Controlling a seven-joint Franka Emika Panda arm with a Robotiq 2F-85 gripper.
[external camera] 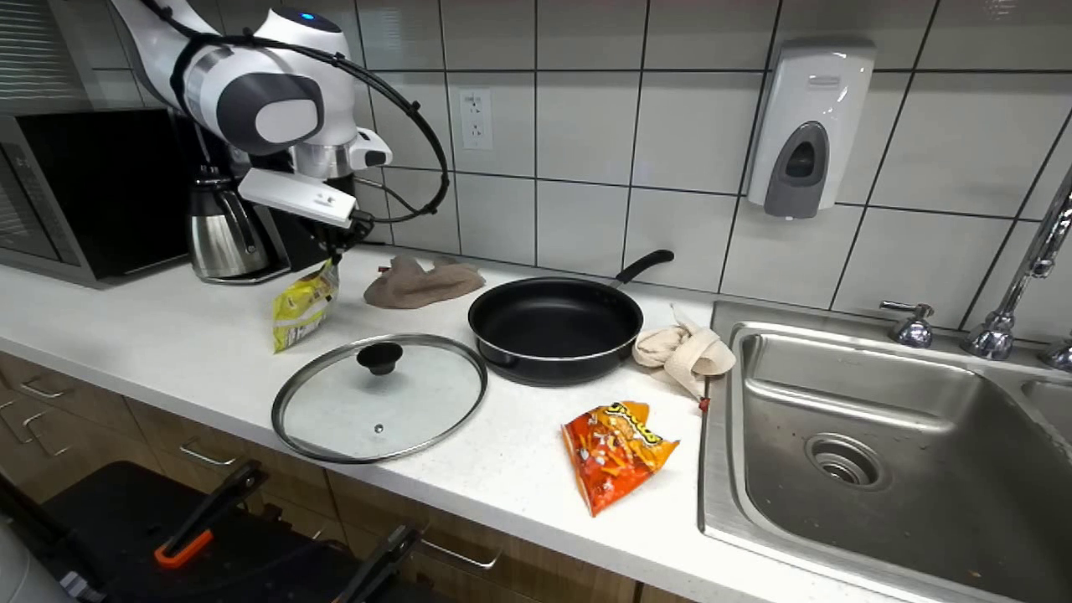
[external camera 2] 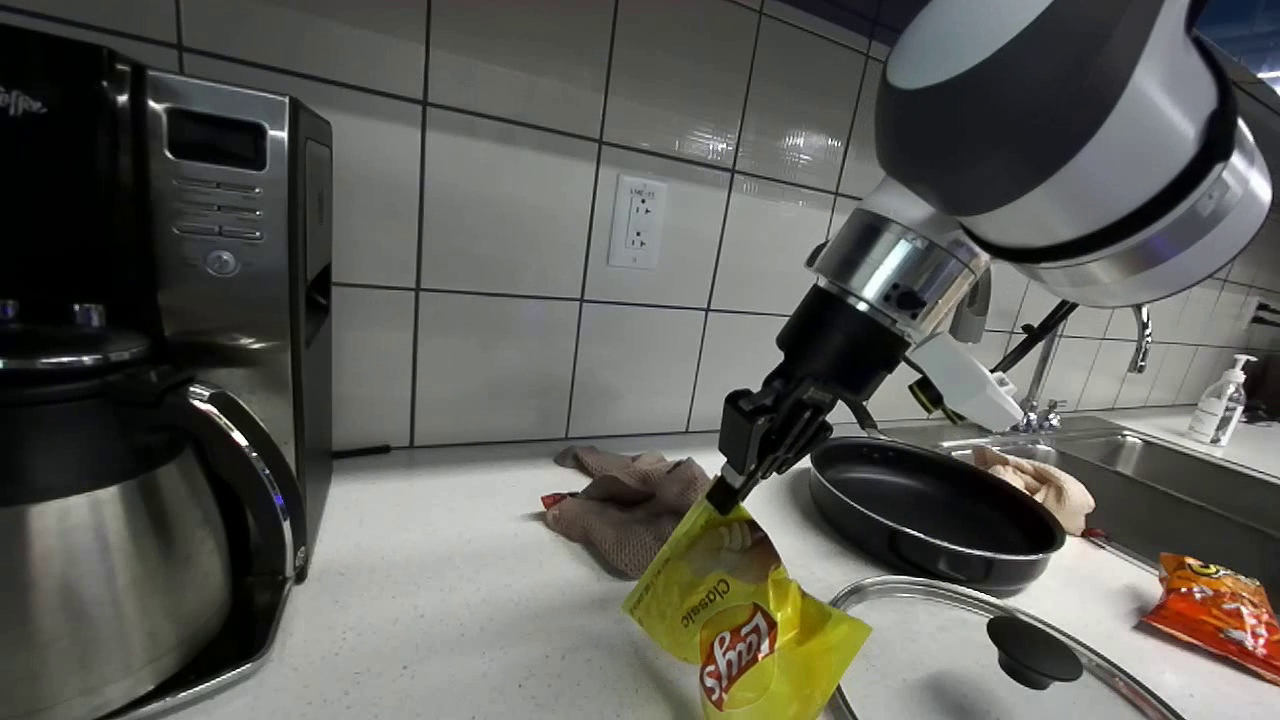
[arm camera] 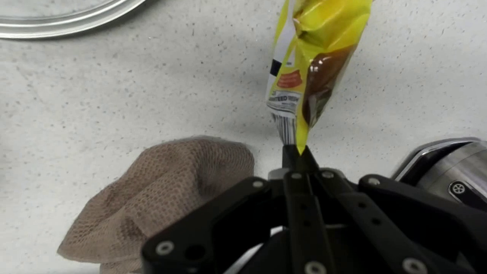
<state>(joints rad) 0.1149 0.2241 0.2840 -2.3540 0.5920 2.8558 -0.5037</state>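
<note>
The pincer (arm camera: 299,160) has the yellow chip bag (external camera 2: 745,620)!
Jaws pressed together on its upper edge; the bag slants down between the steel carafe (external camera: 219,239), left, and the glass lid (external camera: 381,410), right, brown cloth (external camera: 423,283) beyond.

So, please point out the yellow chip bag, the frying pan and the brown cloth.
Yellow chip bag (external camera 2: 742,636): in an exterior view, printed front.
Frying pan (external camera: 555,322): in an exterior view, inner base.
Brown cloth (arm camera: 161,201): in the wrist view, textured middle.
</note>
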